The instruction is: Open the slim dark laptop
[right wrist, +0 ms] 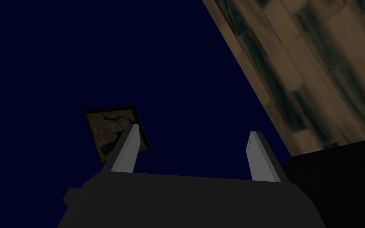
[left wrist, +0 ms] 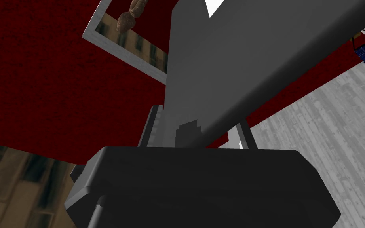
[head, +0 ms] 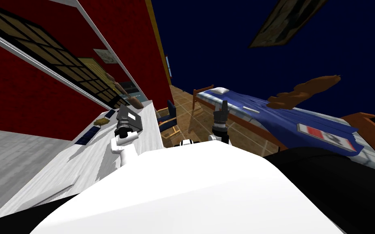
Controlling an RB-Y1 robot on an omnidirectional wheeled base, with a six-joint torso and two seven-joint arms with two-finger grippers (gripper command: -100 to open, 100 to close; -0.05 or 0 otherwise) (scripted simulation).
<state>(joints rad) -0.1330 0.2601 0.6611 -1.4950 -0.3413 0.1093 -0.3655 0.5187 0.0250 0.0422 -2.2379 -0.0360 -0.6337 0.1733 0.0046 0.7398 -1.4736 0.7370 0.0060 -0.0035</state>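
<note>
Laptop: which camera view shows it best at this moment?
The left wrist view: the laptop is close and large, a dark grey slab tilted between the left gripper's jaws. The head view shows it small on the desk. The right wrist view looks elsewhere, the right gripper's jaws open.

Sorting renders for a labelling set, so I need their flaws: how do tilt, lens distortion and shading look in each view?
Head view: rolled and wide-angled, so the desk and red wall splay; the slant is the camera's. Left wrist view: the laptop lid, clamped by the left gripper, is flat grey, darkening toward one edge, no glare. Right wrist view: dim, yet the open right gripper reads clearly.
</note>
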